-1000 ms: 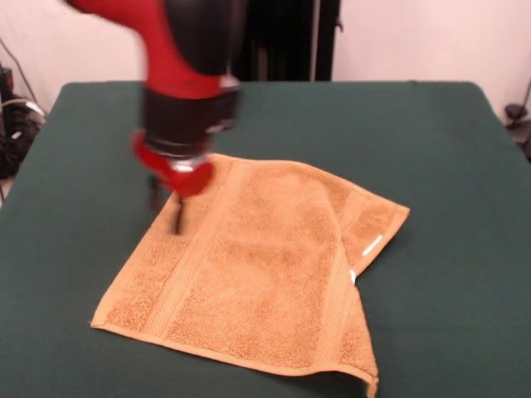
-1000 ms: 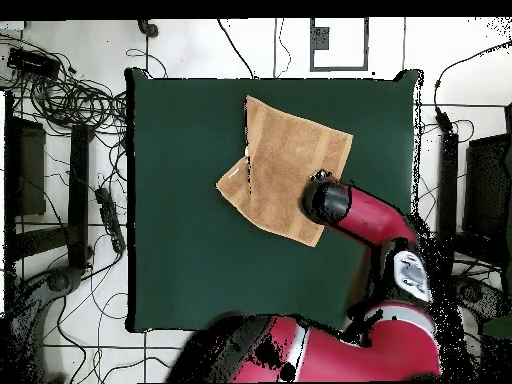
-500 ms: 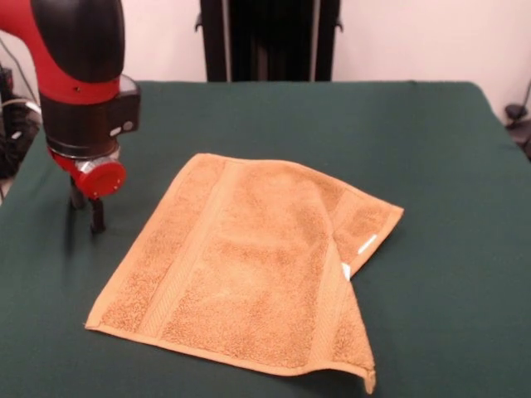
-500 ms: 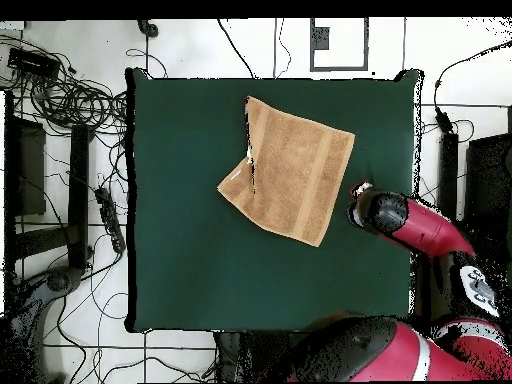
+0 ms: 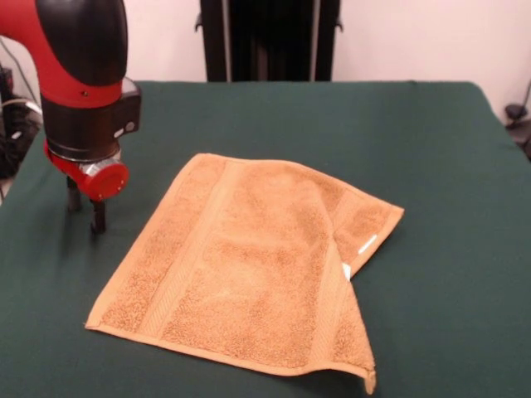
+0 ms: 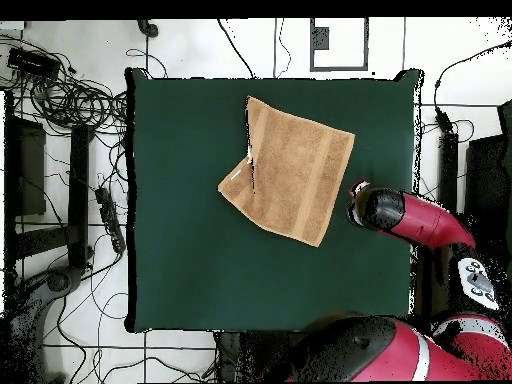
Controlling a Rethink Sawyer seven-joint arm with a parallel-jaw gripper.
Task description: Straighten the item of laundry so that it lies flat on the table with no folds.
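Gripper (image 5: pixel 86 209) hovering beside hand towel (image 5: pixel 249 265), clear of it, fingers wide apart, holding nothing. One corner lying folded over near white tag (image 5: pixel 370 245). Likely next: grasping that flap, pulling outward across green table (image 5: pixel 431 133).

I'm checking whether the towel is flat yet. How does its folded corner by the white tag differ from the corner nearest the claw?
On the towel, the corner by the white tag is doubled over, so two layers overlap and an edge crosses the cloth; the corner nearest the claw lies single and flat. The folded corner hides part of its woven band; the flat side's band runs straight and fully visible. Both rest on the green table, untouched by the claw.
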